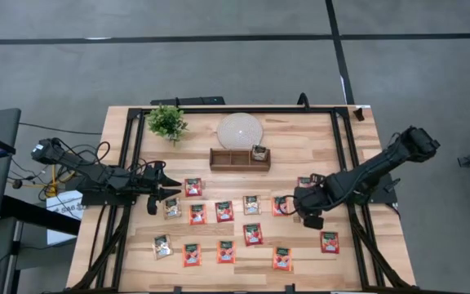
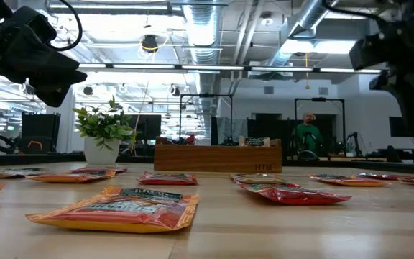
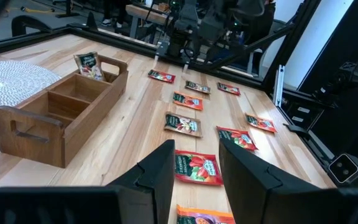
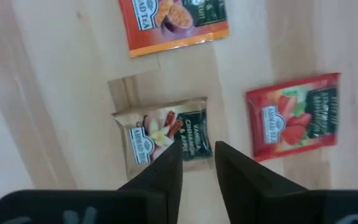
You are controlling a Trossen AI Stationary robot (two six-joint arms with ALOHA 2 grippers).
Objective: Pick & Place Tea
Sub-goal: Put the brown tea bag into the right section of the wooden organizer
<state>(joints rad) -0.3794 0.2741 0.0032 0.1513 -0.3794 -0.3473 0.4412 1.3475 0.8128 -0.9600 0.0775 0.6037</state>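
The right gripper (image 4: pixel 197 163) hangs over a beige tea sachet (image 4: pixel 163 137) in front of the wooden tray (image 1: pixel 240 158), fingers a little apart, holding nothing. The left gripper (image 3: pixel 197 168) waits open, off to the tray's side.

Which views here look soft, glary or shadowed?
Low view: bright ceiling lights glare; the nearest flat red-orange tea sachet is slightly soft. Right wrist view: motion-smeared, a pale beige sachet with dark green label beyond the left pincer. High view: evenly lit, faint shadows.
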